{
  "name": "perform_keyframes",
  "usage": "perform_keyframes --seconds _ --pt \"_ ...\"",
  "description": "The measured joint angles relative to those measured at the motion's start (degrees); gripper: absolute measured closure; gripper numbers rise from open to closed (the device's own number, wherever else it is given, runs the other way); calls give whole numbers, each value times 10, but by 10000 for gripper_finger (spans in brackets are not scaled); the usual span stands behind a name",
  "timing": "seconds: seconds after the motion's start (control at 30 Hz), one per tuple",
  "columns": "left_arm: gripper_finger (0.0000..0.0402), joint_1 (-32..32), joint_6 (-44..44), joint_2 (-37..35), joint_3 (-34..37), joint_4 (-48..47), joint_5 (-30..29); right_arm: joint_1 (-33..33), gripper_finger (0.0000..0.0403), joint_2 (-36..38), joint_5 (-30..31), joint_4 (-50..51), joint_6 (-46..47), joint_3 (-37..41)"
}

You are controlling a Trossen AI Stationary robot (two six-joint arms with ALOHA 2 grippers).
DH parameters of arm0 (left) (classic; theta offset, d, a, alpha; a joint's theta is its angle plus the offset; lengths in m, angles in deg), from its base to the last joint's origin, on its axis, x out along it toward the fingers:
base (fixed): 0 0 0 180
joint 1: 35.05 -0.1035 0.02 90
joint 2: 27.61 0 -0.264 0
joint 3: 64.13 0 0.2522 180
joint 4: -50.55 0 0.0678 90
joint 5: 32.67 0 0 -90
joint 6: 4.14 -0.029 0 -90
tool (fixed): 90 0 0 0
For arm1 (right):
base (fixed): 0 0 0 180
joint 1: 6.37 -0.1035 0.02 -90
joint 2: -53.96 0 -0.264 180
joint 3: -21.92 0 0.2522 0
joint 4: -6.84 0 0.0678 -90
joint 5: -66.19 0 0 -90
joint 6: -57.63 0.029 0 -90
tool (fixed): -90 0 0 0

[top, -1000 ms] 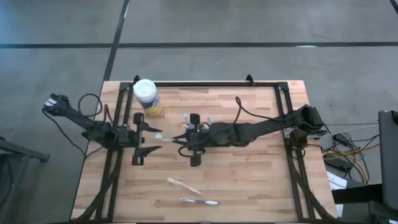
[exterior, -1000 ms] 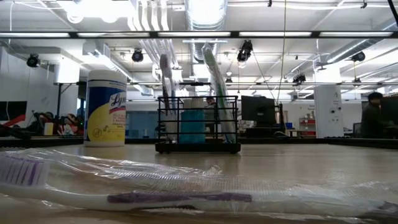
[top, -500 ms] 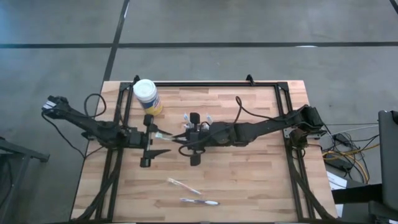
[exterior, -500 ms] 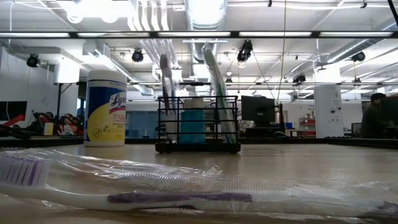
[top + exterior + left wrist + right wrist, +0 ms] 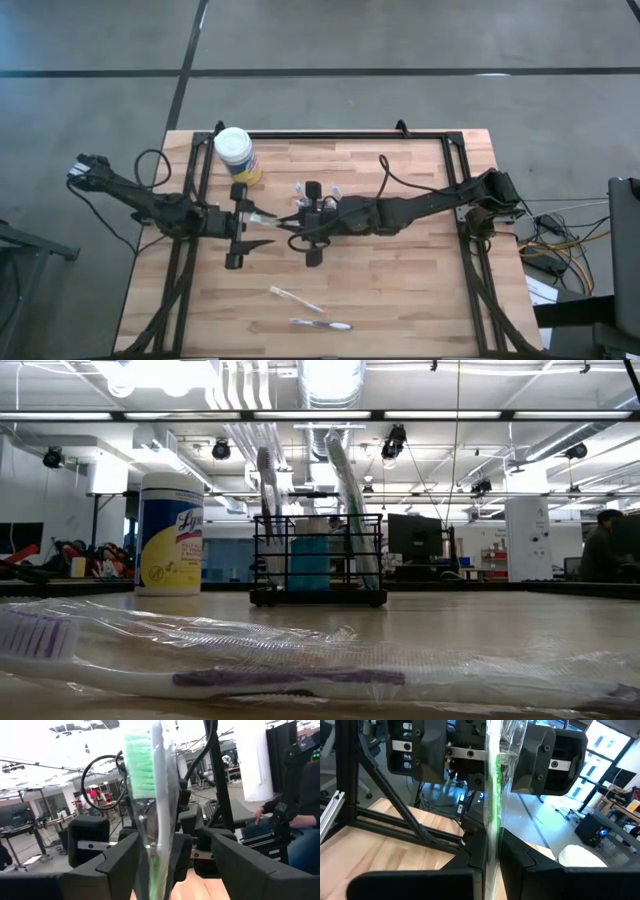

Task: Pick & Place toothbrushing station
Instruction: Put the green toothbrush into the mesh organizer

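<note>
The toothbrushing station [image 5: 318, 560], a black wire caddy with upright brushes and a blue cup, rests by its base on the wooden table. In the high view my right arm covers most of it; a white brush head [image 5: 298, 188] shows beside it. My right gripper [image 5: 292, 224] is above the caddy, shut on a clear-wrapped green toothbrush [image 5: 264, 218] that points toward the table's left. My left gripper [image 5: 252, 225] is open. Its fingers [image 5: 115, 865] stand on either side of the brush's head end [image 5: 142, 775]; whether they touch the wrapper I cannot tell. My right gripper pinches the wrapped toothbrush's handle end [image 5: 493, 847] between its two shut fingers. The fingers come level from the table's right and lie along the brush. The brush sticks out level past the fingertips, lifted clear of the table, its bristle head toward my left gripper.
A white-capped, yellow-labelled wipes jar [image 5: 234, 152] stands at the far left of the table. Two more wrapped toothbrushes [image 5: 295, 298] [image 5: 320, 324] lie near the front edge. One with a purple handle [image 5: 270, 678] fills the low view's foreground. A black frame [image 5: 330, 134] borders the table.
My left gripper has moved toward the table's right, up to my right gripper, so the toothbrush's head end now lies between its open fingers. My right gripper and the brush have kept still.
</note>
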Motion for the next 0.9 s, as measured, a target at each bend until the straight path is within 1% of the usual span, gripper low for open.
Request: perform_keyframes --seconds 0.1,0.2,0.3,0.47,0.5,0.6,0.7,0.77,0.9 --pt "178 0 0 0 0 5 11 0 378 0 6 0 -1 0" --pt "219 -1 0 0 0 6 11 0 378 0 10 -2 -6 0" --pt "268 -3 0 4 0 9 11 0 378 0 9 -3 -7 0" --pt "367 -12 -7 13 -1 9 8 -1 378 -1 6 -8 -9 3" --pt "377 -12 -12 13 -1 9 8 -1 378 -1 7 -8 -7 3" --pt "378 -12 -23 12 -1 8 5 -1 378 -1 7 -7 -7 4" --pt "378 -12 -21 8 -2 -2 2 0 367 0 -3 2 -6 4" --pt "378 -12 -21 1 -7 -17 2 0 352 2 -16 6 8 4" --pt "378 -11 -20 -20 -19 -46 6 1 307 29 -17 43 36 4"
